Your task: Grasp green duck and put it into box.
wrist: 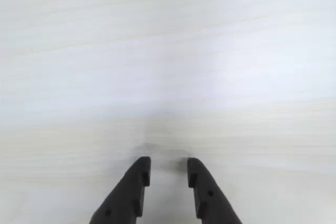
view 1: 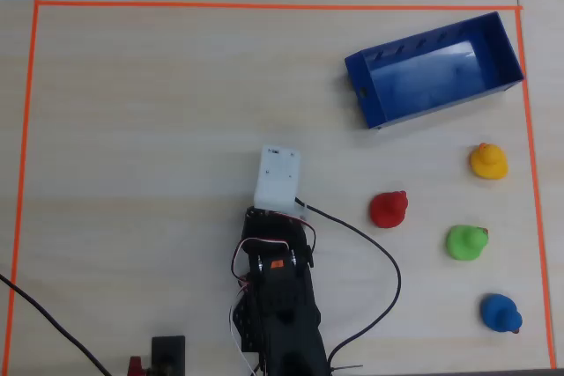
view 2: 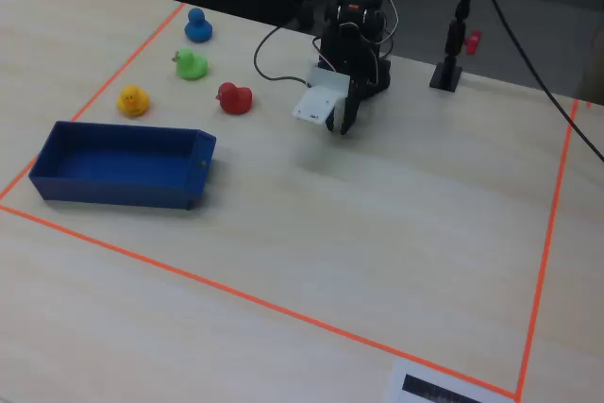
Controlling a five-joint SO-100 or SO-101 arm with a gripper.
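The green duck [view 1: 465, 242] sits on the table at the right in the overhead view, between a yellow and a blue duck; it also shows in the fixed view [view 2: 192, 64]. The dark blue box [view 1: 414, 46] lies empty at the upper right of the overhead view and at the left of the fixed view [view 2: 113, 188]. My gripper [wrist: 169, 169] hangs over bare table near the arm's base, well to the left of the ducks in the overhead view. Its two dark fingers stand slightly apart with nothing between them. It also shows in the fixed view [view 2: 342, 123].
A red duck [view 1: 388, 209], a yellow duck [view 1: 487, 161] and a blue duck [view 1: 500, 313] stand near the green one. Orange tape [view 1: 264, 6] frames the work area. A black cable [view 1: 379, 257] loops right of the arm. A black stand [view 2: 445, 73] is beside the arm.
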